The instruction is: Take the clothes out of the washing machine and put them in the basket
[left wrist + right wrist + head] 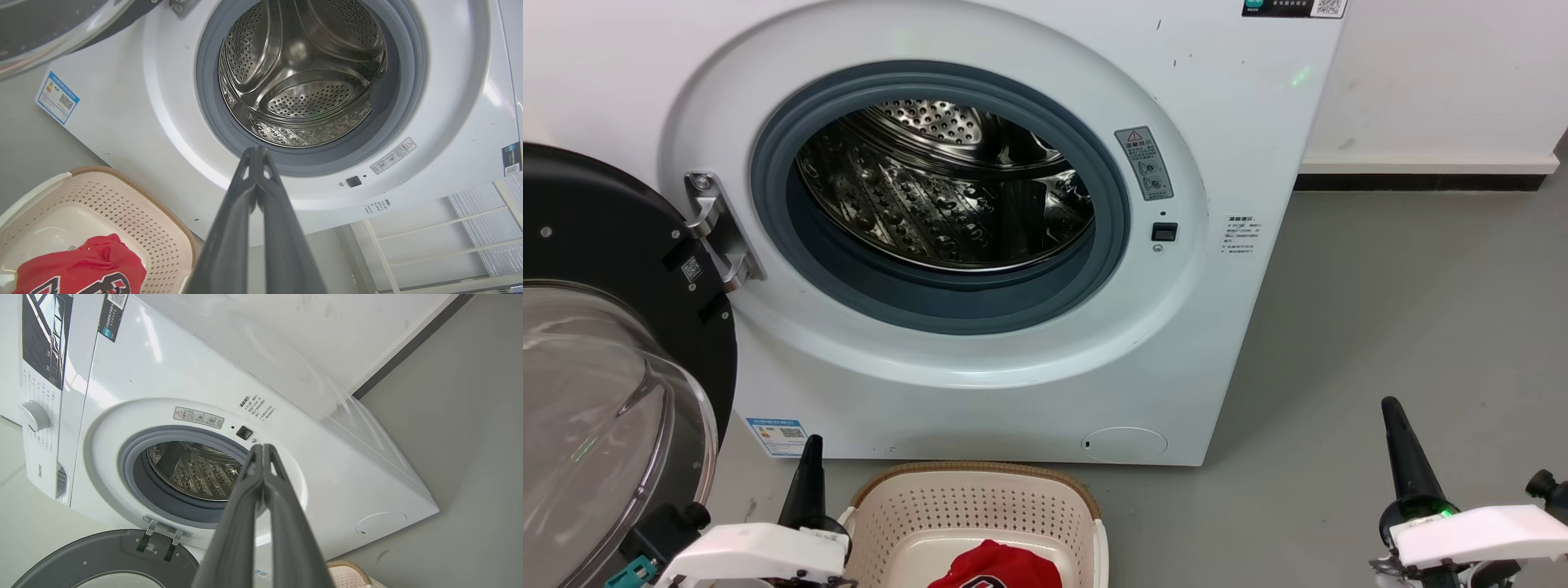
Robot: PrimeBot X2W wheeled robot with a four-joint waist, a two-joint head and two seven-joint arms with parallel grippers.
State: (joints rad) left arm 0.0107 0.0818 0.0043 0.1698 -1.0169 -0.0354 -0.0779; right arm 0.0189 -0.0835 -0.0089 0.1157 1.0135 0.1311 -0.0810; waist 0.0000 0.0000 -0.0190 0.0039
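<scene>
The white washing machine [1241,122] stands with its black-framed glass door [596,367] swung open to the left, and its steel drum [947,188] holds no fabric that I can see. Below it the cream basket [980,506] holds red clothes [996,567], with black-and-white lettering in the left wrist view [81,269]. My left gripper [810,445] is shut at the basket's left, holding nothing. My right gripper [1390,406] is shut over the floor at the lower right, also holding nothing. Both appear shut in their wrist views [256,152] [262,448].
The grey floor [1405,310] stretches to the right of the machine up to a white wall with a dark skirting board [1421,181]. The open door takes up the space at my left, close to the left arm. A white rack [429,237] appears in the left wrist view.
</scene>
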